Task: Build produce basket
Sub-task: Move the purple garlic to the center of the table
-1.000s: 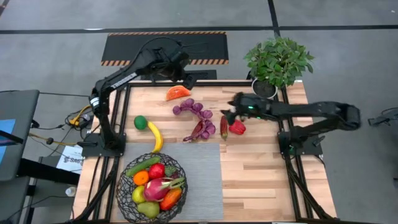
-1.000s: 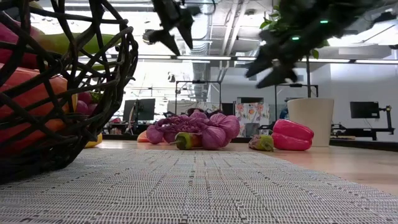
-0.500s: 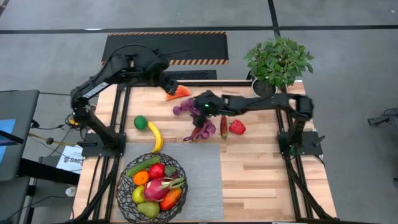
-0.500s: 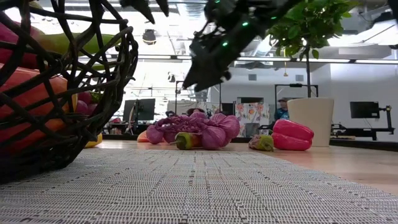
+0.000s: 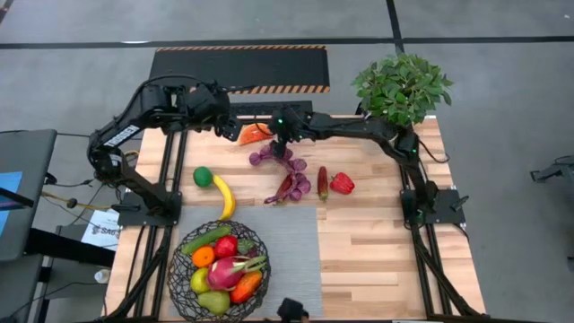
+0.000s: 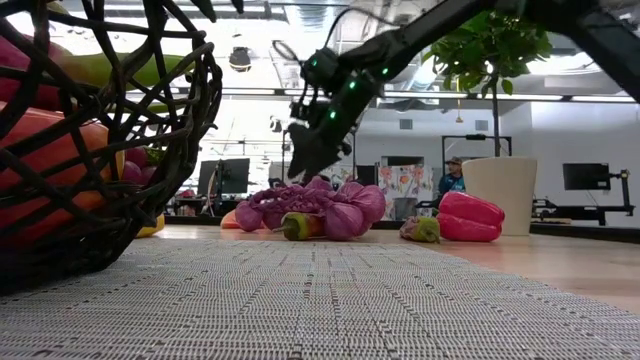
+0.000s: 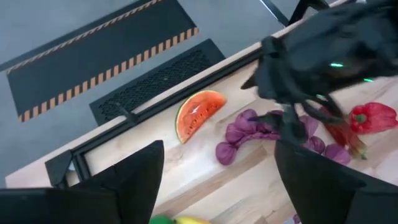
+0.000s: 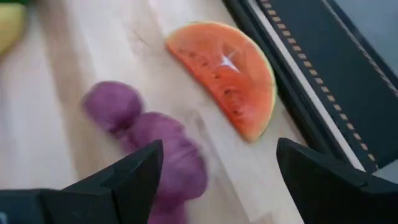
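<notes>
The wooden table (image 5: 377, 242) carries a grey woven mat (image 5: 291, 260) along its front edge. On the mat's left end stands the wire basket (image 5: 178, 274). On bare wood lie a watermelon slice (image 5: 254, 134) near the back edge, a string of purple onions (image 5: 273, 154), a red pepper (image 5: 342, 183), a lime (image 5: 203, 176), a banana (image 5: 224, 196) and a chilli (image 5: 323, 181). A potted plant (image 5: 401, 90) stands at the back right corner.

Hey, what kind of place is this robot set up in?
Probably a robotics lab or open office: a wooden table on a grey floor, monitors behind, and a person at the back.
</notes>
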Motion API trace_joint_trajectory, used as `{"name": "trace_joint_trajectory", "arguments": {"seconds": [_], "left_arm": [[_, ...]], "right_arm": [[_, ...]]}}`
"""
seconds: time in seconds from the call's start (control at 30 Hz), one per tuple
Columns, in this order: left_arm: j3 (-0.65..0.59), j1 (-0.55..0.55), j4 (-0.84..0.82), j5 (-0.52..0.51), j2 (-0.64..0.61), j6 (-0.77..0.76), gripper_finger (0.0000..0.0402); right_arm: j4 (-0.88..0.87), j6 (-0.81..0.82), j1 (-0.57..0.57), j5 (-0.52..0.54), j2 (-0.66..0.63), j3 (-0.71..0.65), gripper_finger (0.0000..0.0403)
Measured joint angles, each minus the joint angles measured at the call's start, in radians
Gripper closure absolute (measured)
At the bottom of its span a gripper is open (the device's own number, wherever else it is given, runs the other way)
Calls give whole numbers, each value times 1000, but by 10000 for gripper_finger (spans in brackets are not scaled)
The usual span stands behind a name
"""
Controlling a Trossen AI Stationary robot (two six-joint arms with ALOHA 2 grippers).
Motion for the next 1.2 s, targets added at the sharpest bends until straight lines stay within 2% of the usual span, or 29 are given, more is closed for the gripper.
{"name": "trace_joint_trajectory", "arguments": {"seconds": [0.13, 0.2, 0.3, 0.43, 0.6, 0.77, 0.83, 0.97, 1.2], "left_arm": [[-11, 0, 0, -11, 0, 0, 105], [-18, 0, -1, -17, 1, -1, 105], [-19, 0, 1, -42, -4, -1, 105], [-18, 2, 0, -62, -16, -1, 105], [-19, 2, 0, -47, -21, 6, 105], [-19, 2, 0, -40, -25, 18, 105], [-19, 2, 1, -41, -25, 19, 105], [-19, 2, 0, -41, -25, 23, 105], [-45, 2, 0, -33, -25, 20, 105]], "right_arm": [[-107, 14, -39, -45, 65, 119, 69], [-132, 34, -60, -96, 74, 191, 69], [-134, 53, -94, -104, 69, 289, 74], [-144, 44, -139, -116, 91, 388, 114], [-342, 27, -174, -303, 122, 410, 176], [-567, -40, -156, -516, 135, 409, 183], [-584, -66, -134, -511, 135, 409, 168], [-604, -95, -82, -399, 136, 400, 124], [-571, -58, -22, -256, 215, 401, 59]]}}
